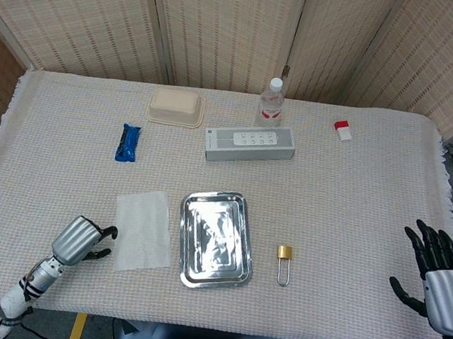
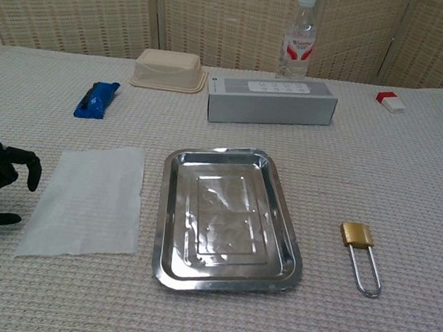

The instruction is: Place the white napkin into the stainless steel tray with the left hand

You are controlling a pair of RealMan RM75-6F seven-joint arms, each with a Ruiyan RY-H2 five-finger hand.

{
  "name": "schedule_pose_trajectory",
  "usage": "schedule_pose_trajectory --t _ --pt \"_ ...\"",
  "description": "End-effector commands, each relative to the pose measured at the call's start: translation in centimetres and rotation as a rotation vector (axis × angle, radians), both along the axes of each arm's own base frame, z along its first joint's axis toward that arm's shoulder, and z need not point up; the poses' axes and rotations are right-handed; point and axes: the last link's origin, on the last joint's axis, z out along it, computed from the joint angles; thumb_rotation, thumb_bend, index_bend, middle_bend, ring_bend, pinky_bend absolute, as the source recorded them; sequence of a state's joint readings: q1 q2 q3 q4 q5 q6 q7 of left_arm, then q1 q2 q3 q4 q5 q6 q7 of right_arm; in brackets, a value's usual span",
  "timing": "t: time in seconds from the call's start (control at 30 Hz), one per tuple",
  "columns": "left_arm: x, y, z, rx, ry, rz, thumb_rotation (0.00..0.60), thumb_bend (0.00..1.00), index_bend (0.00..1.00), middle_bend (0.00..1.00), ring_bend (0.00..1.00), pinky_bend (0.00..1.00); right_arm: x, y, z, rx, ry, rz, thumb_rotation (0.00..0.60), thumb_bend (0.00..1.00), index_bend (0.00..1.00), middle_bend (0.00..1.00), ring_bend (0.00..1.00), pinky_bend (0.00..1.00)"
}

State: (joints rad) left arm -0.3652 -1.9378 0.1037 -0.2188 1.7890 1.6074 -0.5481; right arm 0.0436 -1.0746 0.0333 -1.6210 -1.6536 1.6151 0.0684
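Napkin: the white napkin (image 1: 143,230) lies flat on the tablecloth, just left of the stainless steel tray (image 1: 215,238), not in it.
Tray: holds nothing.
Left hand: the left hand (image 1: 81,241) sits just left of the napkin, fingers apart, gripping nothing.
Right hand: the right hand (image 1: 437,275) is at the far right, fingers spread, holding nothing.
Progress: nothing done; grasp, lift and placement all remain.
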Motion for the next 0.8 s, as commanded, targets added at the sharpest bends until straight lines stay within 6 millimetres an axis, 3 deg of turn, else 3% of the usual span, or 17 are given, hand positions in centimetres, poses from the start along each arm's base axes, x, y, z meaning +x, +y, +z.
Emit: schedule_pose_trajectory --t 0.03,0.47,0.8 --pt "0.0 0.1 -0.2 -0.01 -0.002 0.008 0.6 0.17 0.57 1.0 1.0 1.0 0.0 0.0 0.1 -0.003 -0.004 -0.002 0.6 0.32 0.0 0.0 0.0 0.0" --pt "0.1 0.6 -1.2 -0.038 -0.017 0.048 0.6 0.16 0.58 1.0 1.0 1.0 -0.2 0.0 0.8 -0.044 -0.027 -0.003 0.6 0.32 0.0 0.0 0.0 0.0" --pt "2.4 1.4 -3.3 -0.046 -0.133 0.05 0.6 0.16 0.59 1.0 1.0 1.0 -0.3 -0.1 1.5 -0.095 -0.054 -0.004 0.6 0.32 0.0 0.0 0.0 0.0"
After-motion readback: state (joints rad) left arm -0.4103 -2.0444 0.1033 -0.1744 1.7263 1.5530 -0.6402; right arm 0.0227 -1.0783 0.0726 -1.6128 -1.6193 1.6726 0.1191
